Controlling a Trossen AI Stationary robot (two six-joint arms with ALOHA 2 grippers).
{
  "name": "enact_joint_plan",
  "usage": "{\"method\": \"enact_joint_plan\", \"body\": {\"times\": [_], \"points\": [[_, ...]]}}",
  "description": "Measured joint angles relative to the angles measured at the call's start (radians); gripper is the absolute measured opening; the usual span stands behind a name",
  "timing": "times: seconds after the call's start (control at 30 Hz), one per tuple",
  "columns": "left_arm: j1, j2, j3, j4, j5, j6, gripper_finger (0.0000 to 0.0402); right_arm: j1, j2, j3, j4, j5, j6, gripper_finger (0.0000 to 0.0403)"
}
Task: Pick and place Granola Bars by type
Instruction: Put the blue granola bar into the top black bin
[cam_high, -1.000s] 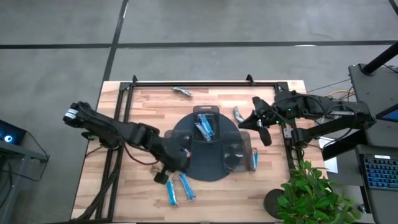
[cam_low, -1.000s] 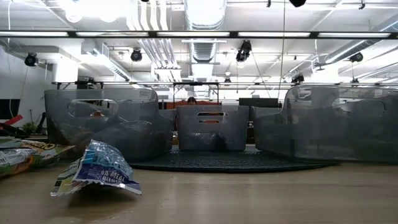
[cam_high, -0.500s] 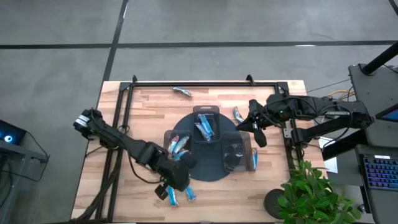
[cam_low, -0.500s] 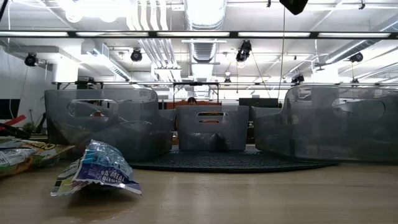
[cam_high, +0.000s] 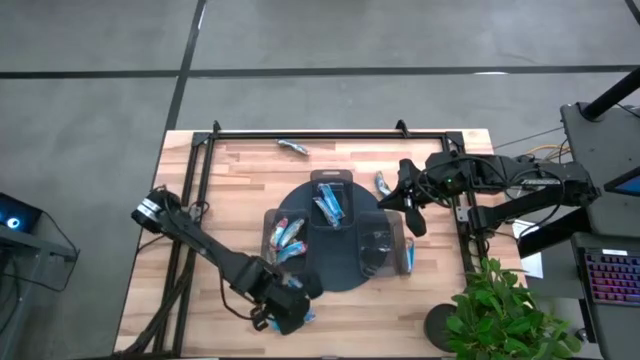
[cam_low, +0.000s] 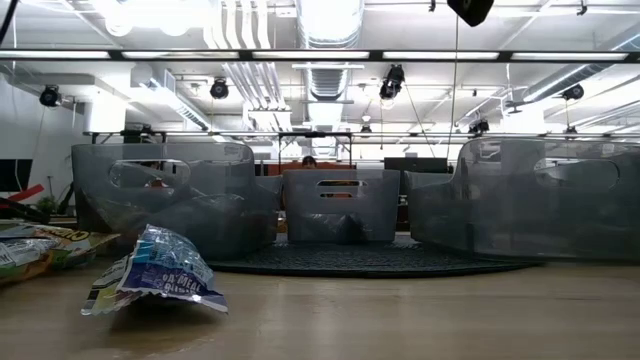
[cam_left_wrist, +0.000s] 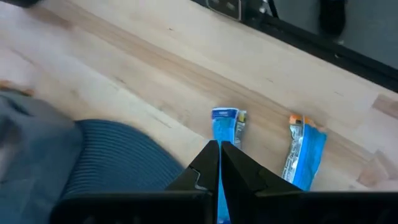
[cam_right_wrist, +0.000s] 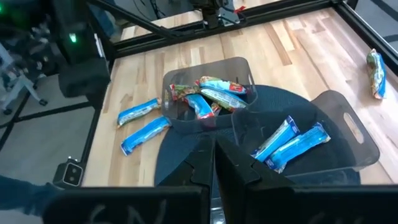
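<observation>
Two light blue granola bars lie flat on the wood near the table's near edge, beside the dark round tray. My left gripper hangs above the first of them, shut; in the high view the gripper covers most of both. The tray's left bin holds red and mixed bars, and its far bin holds blue ones. My right gripper is shut and waits above the tray's right side, next to a greenish-silver bar.
Another greenish-silver bar lies by the far edge, under the black frame rail. A blue bar lies right of the tray. A potted plant stands at the near right corner. Bare wood shows left of the tray.
My left gripper has moved from over the tray's left bin toward the table's near edge and now stands above the two blue bars. The bin with its mixed bars has come into sight. My right gripper has stayed where it was.
</observation>
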Motion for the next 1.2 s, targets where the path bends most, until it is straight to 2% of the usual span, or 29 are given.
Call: {"method": "enact_joint_plan", "body": {"times": [0.1, 0.33, 0.53, 0.67, 0.8, 0.93, 1.2], "points": [[0.002, 0.033, 0.000, 0.003, 0.044, -0.006, 0.0000, 0.000, 0.000, 0.000, 0.000, 0.000, -0.006, 0.0009], [0.016, 0.095, 0.012, 0.019, 0.039, -0.116, 0.0017, 0.000, 0.000, 0.000, 0.000, -0.004, -0.010, 0.0009], [0.034, 0.143, 0.012, -0.035, 0.034, -0.186, 0.0096, 0.000, 0.000, 0.000, 0.001, -0.004, 0.009, 0.0008], [0.039, 0.149, 0.011, -0.081, 0.023, -0.161, 0.0151, 0.000, 0.000, 0.000, 0.001, -0.004, 0.033, 0.0008], [0.043, 0.154, 0.010, -0.069, -0.025, -0.114, 0.0184, 0.000, 0.000, 0.000, 0.001, -0.004, 0.053, 0.0009], [0.055, 0.166, 0.010, -0.058, -0.032, -0.096, 0.0200, 0.000, 0.001, 0.000, 0.001, -0.004, 0.061, 0.0009], [0.057, 0.220, 0.010, -0.072, -0.014, -0.029, 0.0202, 0.000, 0.001, 0.000, 0.001, -0.004, 0.062, 0.0009]]}}
